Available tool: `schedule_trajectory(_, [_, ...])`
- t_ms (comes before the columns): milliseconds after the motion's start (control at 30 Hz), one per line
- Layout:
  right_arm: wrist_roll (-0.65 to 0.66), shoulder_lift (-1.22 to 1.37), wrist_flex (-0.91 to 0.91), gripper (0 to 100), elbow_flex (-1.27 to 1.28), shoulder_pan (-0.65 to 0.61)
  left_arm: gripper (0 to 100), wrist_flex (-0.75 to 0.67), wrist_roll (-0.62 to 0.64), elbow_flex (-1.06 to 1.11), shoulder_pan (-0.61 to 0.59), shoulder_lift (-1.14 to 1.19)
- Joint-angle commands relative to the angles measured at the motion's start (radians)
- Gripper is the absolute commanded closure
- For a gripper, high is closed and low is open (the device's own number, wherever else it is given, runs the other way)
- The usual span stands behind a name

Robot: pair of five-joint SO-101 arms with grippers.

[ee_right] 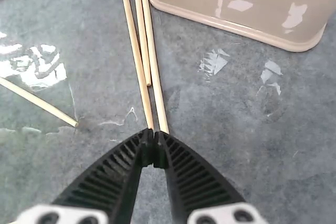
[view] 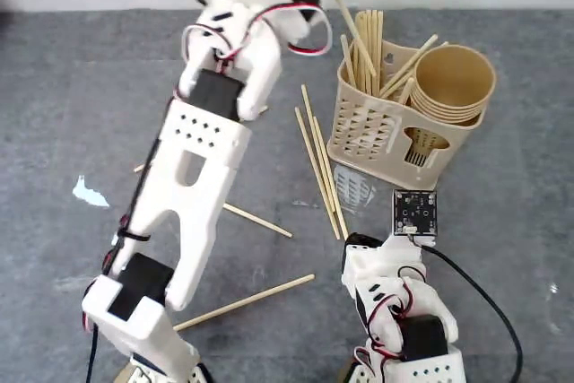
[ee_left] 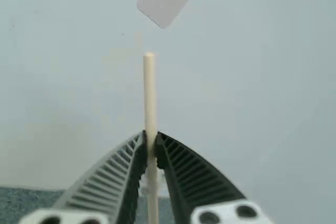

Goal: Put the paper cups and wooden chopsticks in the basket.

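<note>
Above the far end of the surface (view: 502, 221), the left fingers (ee_left: 184, 169) are closed on one chopstick (ee_left: 149, 93), held high and slanting down toward the basket (view: 372, 132). The basket stands upright and already holds a bundle of chopsticks and a nested stack of paper cups (view: 457, 78). The right fingers (ee_right: 181, 171) are closed on nothing, low over the surface at the near ends of three loose chopsticks (ee_right: 140, 51) that lie beside the basket. Other chopsticks (view: 242, 302) are scattered nearer the arms' bases.

The held stick could probably slip or pivot in the grip, since only a short part of it is pinched. Its lower end might also catch on the sticks leaning in the basket or on the rim, then drop outside or nudge the basket. If the right fingers go down closed, they would likely push the three sticks rather than pick one up.

From overhead, the left fingers are cut off at the frame's top edge. One chopstick lies partly under the left arm. How many cups are in the stack cannot be counted.
</note>
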Motion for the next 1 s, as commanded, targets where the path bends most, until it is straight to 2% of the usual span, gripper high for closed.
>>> schedule_trajectory(0, [-0.008, -0.008, -0.027, 99.0, -0.006, 0.005, 99, -0.018, -0.046, -0.050, 0.029, -0.002])
schedule_trajectory(467, [-0.006, -0.008, -0.025, 99.0, -0.006, 0.008, 98, -0.017, -0.103, 0.110, 0.058, -0.006])
schedule_trajectory(700, [-0.006, -0.008, -0.025, 99.0, -0.006, 0.008, 98, 0.094, -0.150, 0.102, 0.068, -0.014])
schedule_trajectory(967, [-0.006, -0.008, -0.025, 99.0, -0.006, 0.008, 83, 0.264, -0.144, 0.104, 0.075, -0.123])
